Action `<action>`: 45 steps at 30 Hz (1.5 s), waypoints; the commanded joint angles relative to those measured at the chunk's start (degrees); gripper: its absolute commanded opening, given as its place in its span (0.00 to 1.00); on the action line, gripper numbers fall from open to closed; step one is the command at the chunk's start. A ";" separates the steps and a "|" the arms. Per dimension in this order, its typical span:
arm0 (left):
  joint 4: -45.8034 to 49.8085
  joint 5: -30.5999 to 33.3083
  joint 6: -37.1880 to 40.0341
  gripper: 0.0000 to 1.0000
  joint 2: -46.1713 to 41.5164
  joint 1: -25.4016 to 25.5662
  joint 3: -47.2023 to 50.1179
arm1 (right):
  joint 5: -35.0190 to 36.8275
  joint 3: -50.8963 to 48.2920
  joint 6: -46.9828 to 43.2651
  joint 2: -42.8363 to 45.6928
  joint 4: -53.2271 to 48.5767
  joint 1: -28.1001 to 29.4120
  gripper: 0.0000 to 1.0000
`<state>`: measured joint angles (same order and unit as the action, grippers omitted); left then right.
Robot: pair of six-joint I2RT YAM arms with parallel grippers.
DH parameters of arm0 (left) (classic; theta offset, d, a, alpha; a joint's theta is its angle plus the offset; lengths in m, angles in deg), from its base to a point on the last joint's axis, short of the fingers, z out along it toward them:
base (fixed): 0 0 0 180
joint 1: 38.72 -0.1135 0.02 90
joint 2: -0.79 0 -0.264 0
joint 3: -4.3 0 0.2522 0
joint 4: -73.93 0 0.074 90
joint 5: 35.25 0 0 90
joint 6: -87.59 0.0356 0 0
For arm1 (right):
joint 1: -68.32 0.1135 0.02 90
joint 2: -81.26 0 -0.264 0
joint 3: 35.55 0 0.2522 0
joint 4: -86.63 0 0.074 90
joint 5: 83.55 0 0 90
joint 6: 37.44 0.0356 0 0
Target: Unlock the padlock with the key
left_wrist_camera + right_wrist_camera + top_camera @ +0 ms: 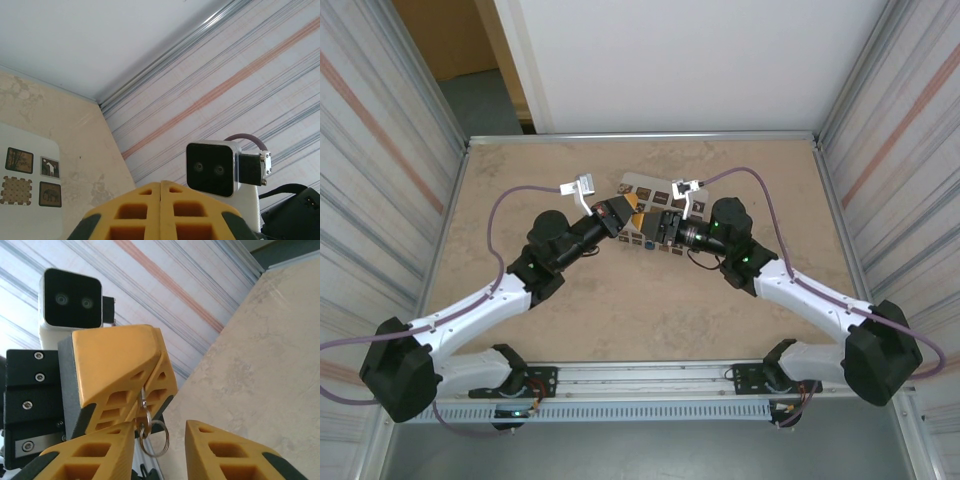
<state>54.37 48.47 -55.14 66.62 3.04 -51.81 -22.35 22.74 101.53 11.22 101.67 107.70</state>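
My left gripper (623,213) is shut, its yellow fingers (125,365) pinching a small silvery key (143,404) by one end. The key's head and a thin key ring (167,438) hang out below the fingertips. In the left wrist view the left gripper (160,187) has its jaws pressed together, and the key is hidden there. My right gripper (160,442) faces it, open, with the ring dangling between its fingertips, close to the left one. A small blue spot (648,243) under the right gripper (658,228) may be the padlock; I cannot tell.
A white board with dark patterned squares (642,186) lies flat on the tan table (520,180) under both grippers, also seen as the board (25,140) in the left wrist view. Striped walls (890,120) enclose the table on both sides.
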 commanded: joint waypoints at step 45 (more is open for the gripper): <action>5.59 4.02 2.29 0.70 -8.93 -2.32 4.25 | 6.52 6.09 -21.91 5.00 -30.15 -0.95 0.00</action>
<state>56.73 50.50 -54.50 61.39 2.03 -48.66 -18.57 25.87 89.29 14.26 82.56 107.22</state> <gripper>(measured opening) 0.684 0.049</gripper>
